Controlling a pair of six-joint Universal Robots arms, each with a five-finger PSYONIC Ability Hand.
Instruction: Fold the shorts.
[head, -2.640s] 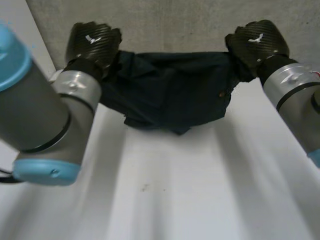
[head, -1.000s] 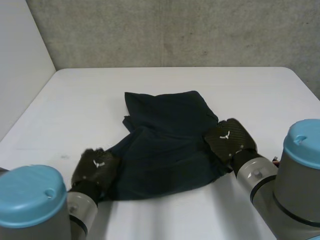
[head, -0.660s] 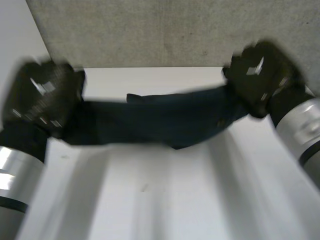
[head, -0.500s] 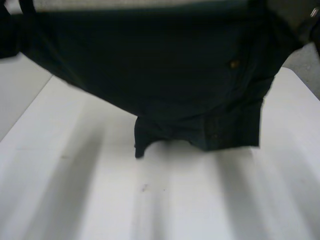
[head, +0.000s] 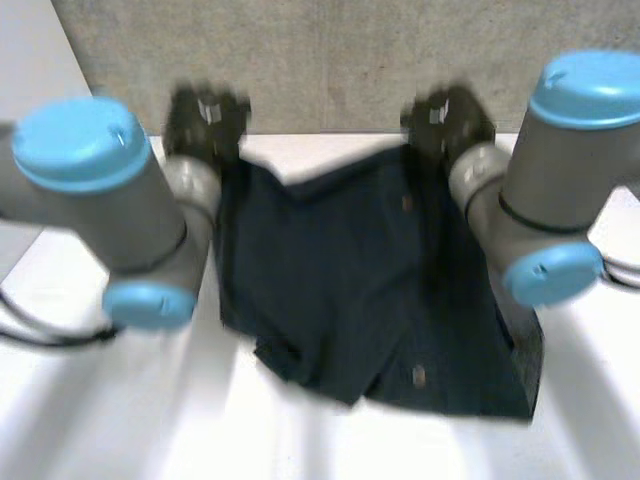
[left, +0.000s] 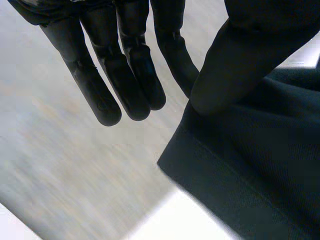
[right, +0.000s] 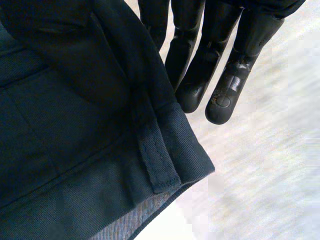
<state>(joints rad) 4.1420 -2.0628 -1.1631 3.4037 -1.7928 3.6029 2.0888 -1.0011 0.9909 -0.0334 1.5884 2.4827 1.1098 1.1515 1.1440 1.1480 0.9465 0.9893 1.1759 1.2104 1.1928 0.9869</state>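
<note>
The dark shorts (head: 330, 270) hang from both hands over the middle of the white surface (head: 200, 440). Their leg ends point toward its near edge, and one leg reaches closer to the near right corner. The waistband is raised toward the far edge, stretched between the two hands. The left hand (head: 205, 118) has one waistband corner, its thumb pressed onto the cloth beside straight fingers (left: 132, 75). The right hand (head: 445, 118) has the other corner by a belt loop (right: 156, 167), where the cloth passes between its thumb and straight fingers (right: 200, 75). The shorts look light, soft and limp, so any unheld part would likely sag. The doubled, stitched waistband seems the firmest part, and its corners or the leg hems look like the best holds for folding.
</note>
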